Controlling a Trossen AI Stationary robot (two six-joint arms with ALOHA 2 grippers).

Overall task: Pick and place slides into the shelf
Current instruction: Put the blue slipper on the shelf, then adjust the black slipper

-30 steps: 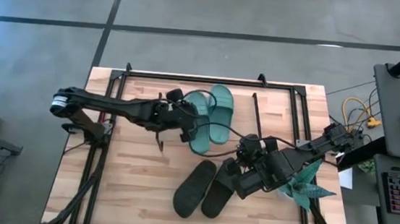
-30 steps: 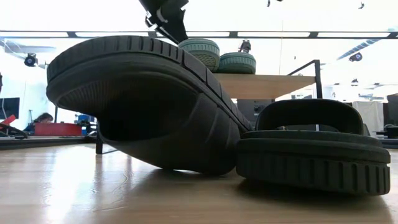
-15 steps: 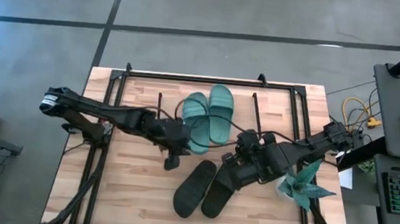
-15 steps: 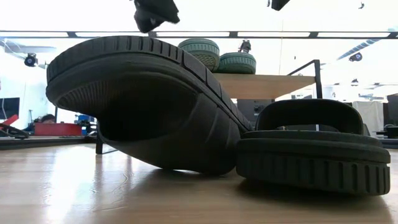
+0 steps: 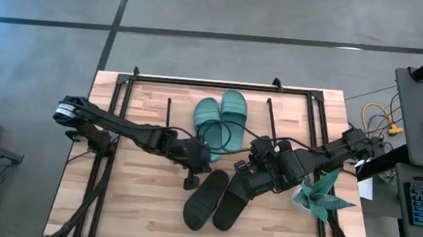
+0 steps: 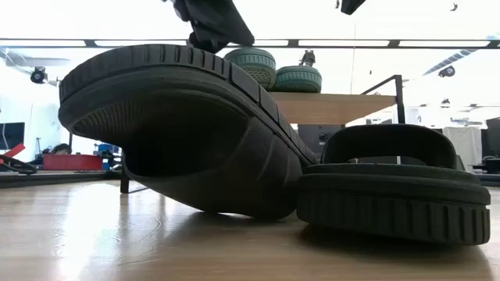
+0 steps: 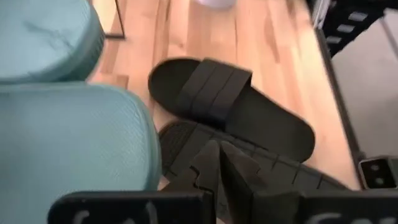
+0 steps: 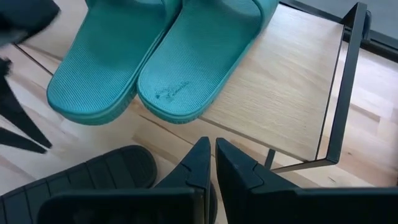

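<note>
The two teal slides point(image 5: 220, 119) already lie side by side on the top board of the shelf point(image 8: 280, 93). The two black slides point(image 5: 216, 199) wait on the counter point(image 5: 135, 204) in front, one leaning on the other. Both the left gripper point(image 5: 189, 179) and the right gripper point(image 5: 241, 184) hover near them with jaws closed and empty, probably to approach the next pick.

Both arms reach toward table centre, left gripper point(image 5: 189, 181) and right gripper point(image 5: 239, 168) fingers pressed together.
</note>
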